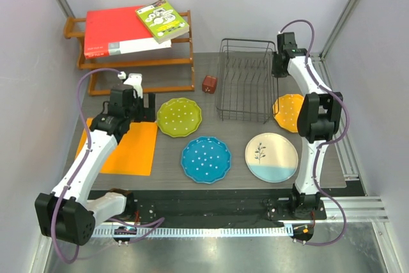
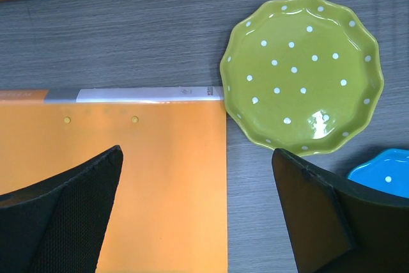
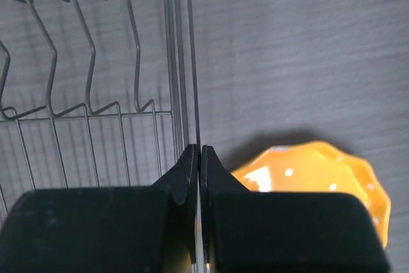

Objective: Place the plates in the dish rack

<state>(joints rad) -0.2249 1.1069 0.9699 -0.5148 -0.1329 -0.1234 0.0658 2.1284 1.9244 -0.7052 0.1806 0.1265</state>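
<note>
l fingers [image 2: 64, 212] wide over mat [image 2: 160, 177] | r fingers [image 3: 184, 180] pinched on dish rack [image 1: 244, 81] wire

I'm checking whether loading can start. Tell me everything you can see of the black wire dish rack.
The dish rack is a rectangular basket of thin black wire, with zigzag upright dividers rising from its floor; no plate is in it. It stands level on the dark table. The right gripper is shut on its right rim wire, and the orange-yellow plate lies just outside that side, on the table.
</note>
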